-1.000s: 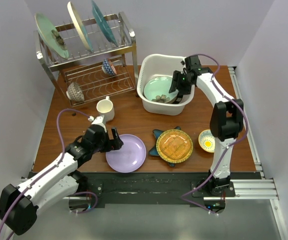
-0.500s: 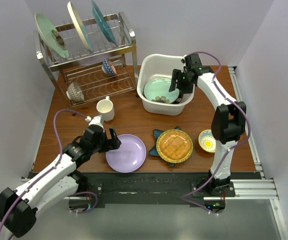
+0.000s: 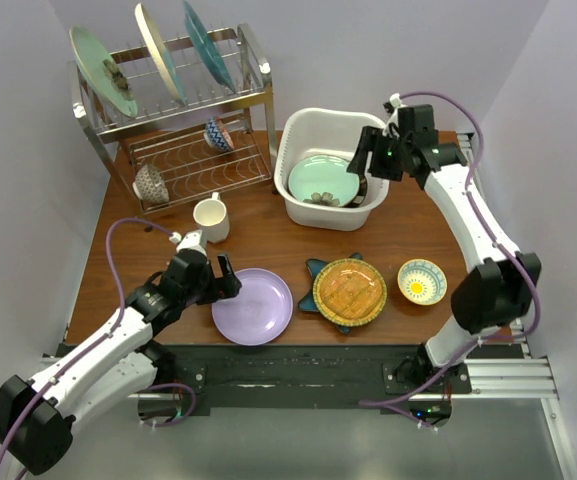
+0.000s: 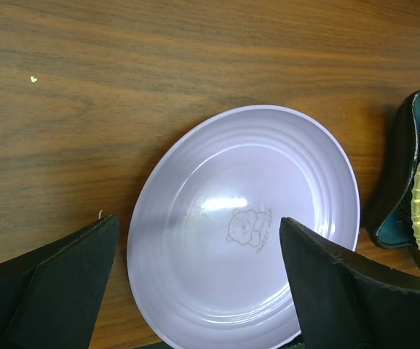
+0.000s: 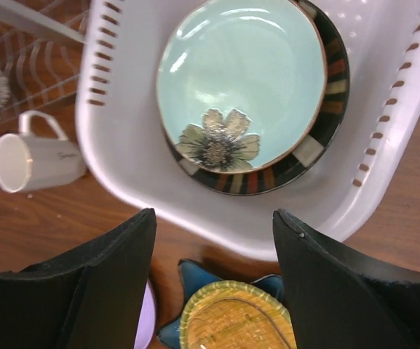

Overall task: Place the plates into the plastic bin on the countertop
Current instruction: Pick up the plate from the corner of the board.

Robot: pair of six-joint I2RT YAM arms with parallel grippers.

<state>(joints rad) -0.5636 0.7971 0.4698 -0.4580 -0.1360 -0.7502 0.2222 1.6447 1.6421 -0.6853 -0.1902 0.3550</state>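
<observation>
Wooden table [image 3: 268, 235] carries wire rack [image 3: 200, 150], white mug [image 3: 210, 215], plastic bin [image 3: 334, 216], lavender plate [image 3: 254, 306], blue star-shaped plate [image 3: 314, 269], small bowl [image 3: 422, 281]

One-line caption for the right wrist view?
Open right gripper above the white plastic bin, where a mint floral plate lies on a black-rimmed plate.

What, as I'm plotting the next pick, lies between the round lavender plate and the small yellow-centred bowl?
An amber round plate resting on a blue star-shaped plate, clear in the top view.
</observation>
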